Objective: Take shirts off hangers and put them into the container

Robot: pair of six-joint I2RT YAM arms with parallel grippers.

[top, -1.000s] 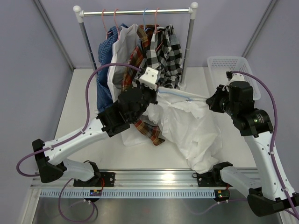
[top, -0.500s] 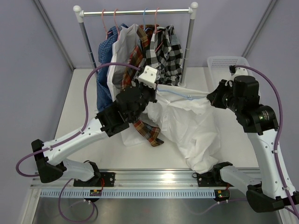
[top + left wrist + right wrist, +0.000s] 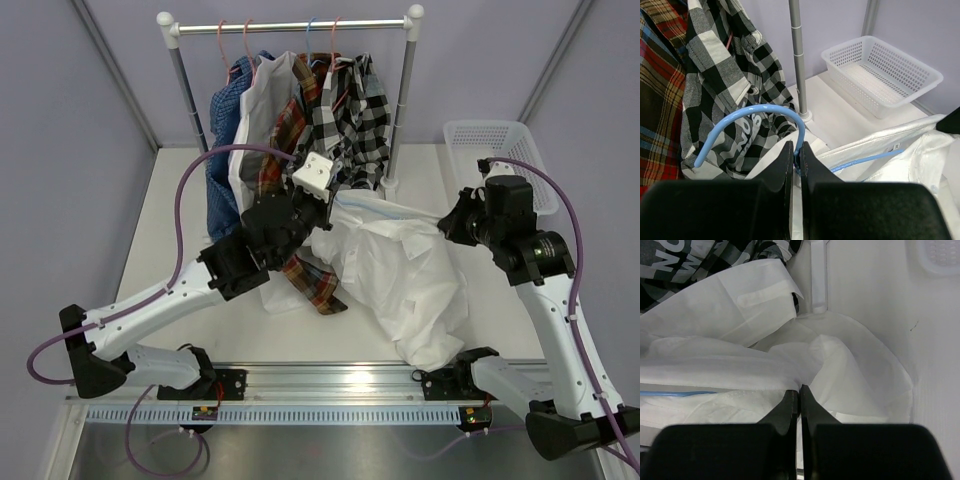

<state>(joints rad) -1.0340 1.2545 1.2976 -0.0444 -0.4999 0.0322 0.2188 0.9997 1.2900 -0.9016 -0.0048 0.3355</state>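
A white shirt (image 3: 410, 270) hangs stretched between my two grippers, its lower part piled on the table. It sits on a light blue hanger (image 3: 755, 112). My left gripper (image 3: 796, 147) (image 3: 322, 207) is shut on that hanger at the base of its hook. My right gripper (image 3: 799, 390) (image 3: 448, 222) is shut on a fold of the white shirt (image 3: 715, 365) at its far shoulder. The white lattice container (image 3: 480, 126) (image 3: 935, 77) stands behind the right arm with nothing in it.
A rack (image 3: 290, 25) at the back carries a blue checked shirt (image 3: 225, 170), a white shirt (image 3: 262, 110), a red plaid shirt (image 3: 290, 130) and a black-and-white checked shirt (image 3: 350, 110) on pink and blue hangers. The rack's right post (image 3: 797, 55) stands close to my left gripper.
The right gripper went up toward the basket with the shirt's shoulder, then came back down and left. The left arm has shifted slightly left. Both grips are unchanged.
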